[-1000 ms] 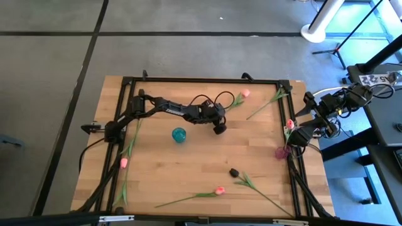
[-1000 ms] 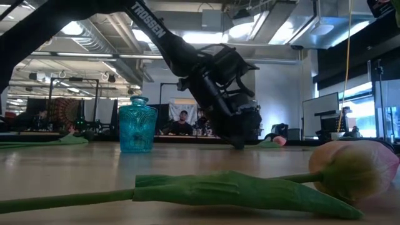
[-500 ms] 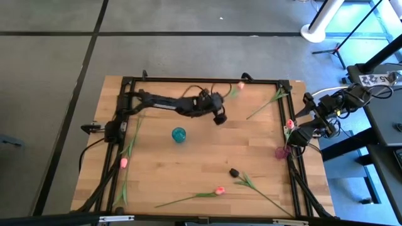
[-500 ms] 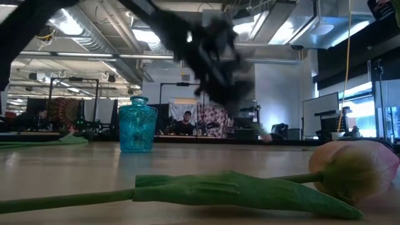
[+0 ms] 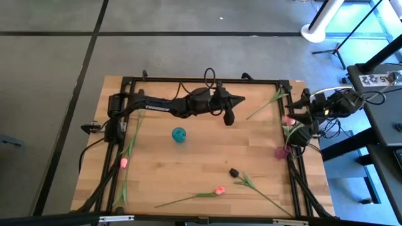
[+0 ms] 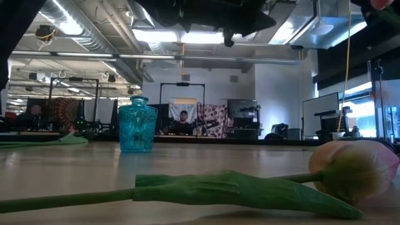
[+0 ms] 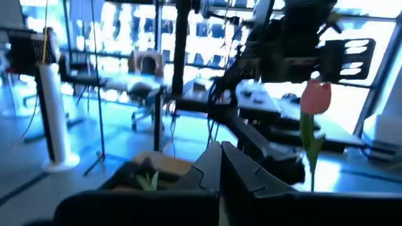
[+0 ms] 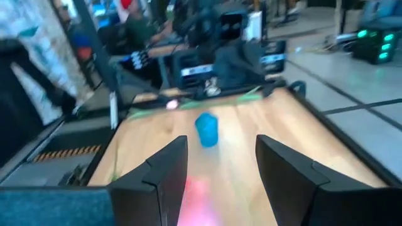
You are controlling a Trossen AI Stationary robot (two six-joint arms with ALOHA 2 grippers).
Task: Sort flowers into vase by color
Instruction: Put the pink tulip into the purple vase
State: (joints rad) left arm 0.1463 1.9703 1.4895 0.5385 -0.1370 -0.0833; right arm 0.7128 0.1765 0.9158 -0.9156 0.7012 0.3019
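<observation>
My left gripper [image 5: 242,98] is raised high over the table's far middle and points level toward the right [image 6: 270,19]. It is shut, and a green sliver of tulip stem [image 7: 220,215] shows between its fingers; the flower's head is hidden. My right gripper [image 8: 220,182] is open at the right edge. A pink tulip head [image 5: 288,120] stands upright [image 7: 315,97] low between its fingers, its stem running down into a purple vase [image 5: 281,152]. A blue glass vase [image 5: 179,134] stands left of centre [image 6: 136,125]. My left gripper is shut on a tulip's green stem [image 7: 220,215], pinched between the two fingers. The fingers lie level, pointing toward the table's right. The gripper itself hides which part of the stem it has and the rest of the flower. The gripper is well above the table.
More flowers lie flat on the wood: a pink tulip [image 5: 124,162] by the left rail, another [image 5: 220,190] near the near edge [image 6: 350,169], a black-headed one [image 5: 233,172], and a green stem [image 5: 267,103] at the far right corner. A black frame rims the table.
My left gripper has risen from the table at the far middle and taken the pink tulip up with it. It has tipped from pointing down to lying level, pointing right. The tulip that lay toward the far edge has left the wood. My right arm has shifted slightly toward the far edge.
</observation>
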